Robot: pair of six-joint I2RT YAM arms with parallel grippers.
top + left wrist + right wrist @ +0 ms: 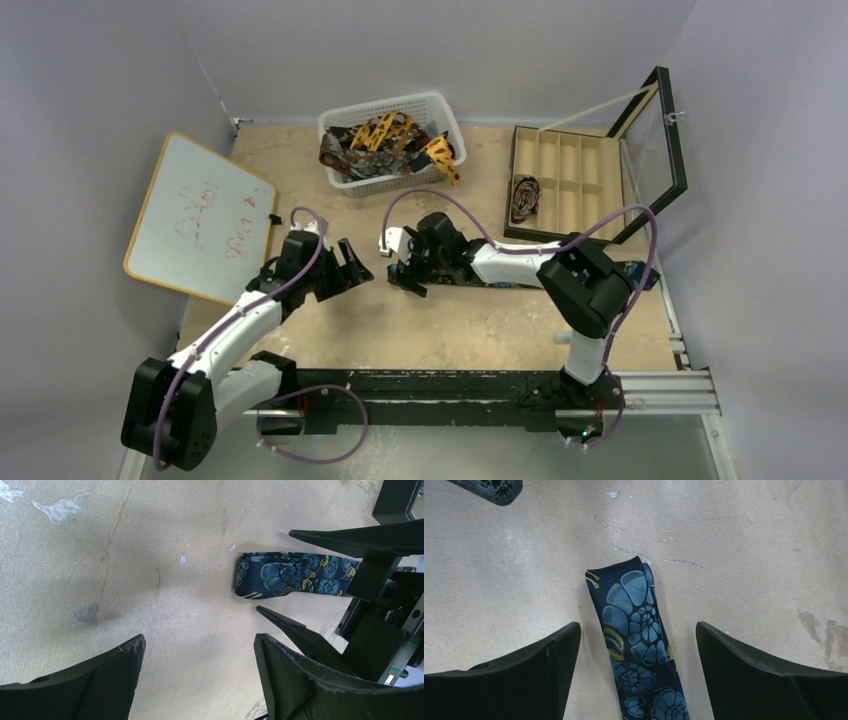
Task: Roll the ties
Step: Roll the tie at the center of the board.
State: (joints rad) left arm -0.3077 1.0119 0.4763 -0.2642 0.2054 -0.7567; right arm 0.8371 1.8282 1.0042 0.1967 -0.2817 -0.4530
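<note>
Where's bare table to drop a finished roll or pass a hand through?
Free: near strip of table between navy tie and rail; far-left patch between whiteboard and basket. Crowded: centre, where left gripper and right gripper, jaws open, sit at the tie's end. Gap between basket and box is narrow.

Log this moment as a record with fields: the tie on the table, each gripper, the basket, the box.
tie on table: navy tie, lying flat, its end between the right gripper's fingers
left gripper: open, empty, clear of the tie's end
right gripper: open, straddling the tie, not closed on it
basket: white basket holds tangled ties
box: compartment box, lid up, one dark bundle inside
</note>
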